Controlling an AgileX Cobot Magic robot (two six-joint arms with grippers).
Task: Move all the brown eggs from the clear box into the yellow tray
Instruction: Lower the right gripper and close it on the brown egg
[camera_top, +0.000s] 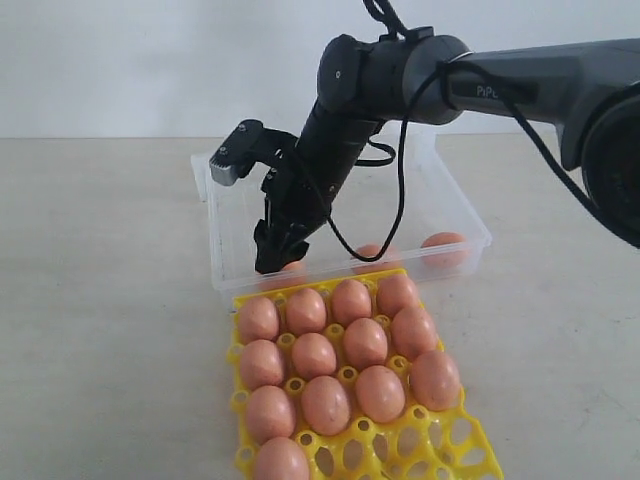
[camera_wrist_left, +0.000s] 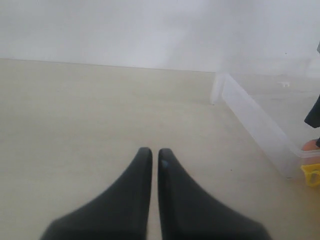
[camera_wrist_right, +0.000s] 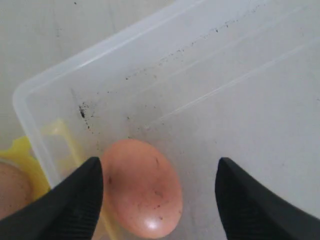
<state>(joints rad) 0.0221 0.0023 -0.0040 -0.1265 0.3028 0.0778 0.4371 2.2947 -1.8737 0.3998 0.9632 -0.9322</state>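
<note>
My right gripper (camera_top: 272, 262) reaches down into the near left corner of the clear box (camera_top: 455, 205), open. A speckled brown egg (camera_wrist_right: 142, 187) lies on the box floor between its fingers, close to one finger (camera_wrist_right: 75, 200) and well apart from the other; nothing grips it. Two more brown eggs (camera_top: 372, 255) (camera_top: 443, 245) lie along the box's near wall. The yellow tray (camera_top: 440, 450) in front of the box holds several brown eggs (camera_top: 314, 355). My left gripper (camera_wrist_left: 154, 151) is shut on nothing, over bare table left of the clear box (camera_wrist_left: 260, 125), and is outside the exterior view.
The tray's near right cups (camera_top: 460, 440) stand free of eggs. The right arm (camera_top: 400, 80) slants over the box from the upper right, with a cable hanging from it. A corner of the yellow tray (camera_wrist_left: 311, 175) shows in the left wrist view.
</note>
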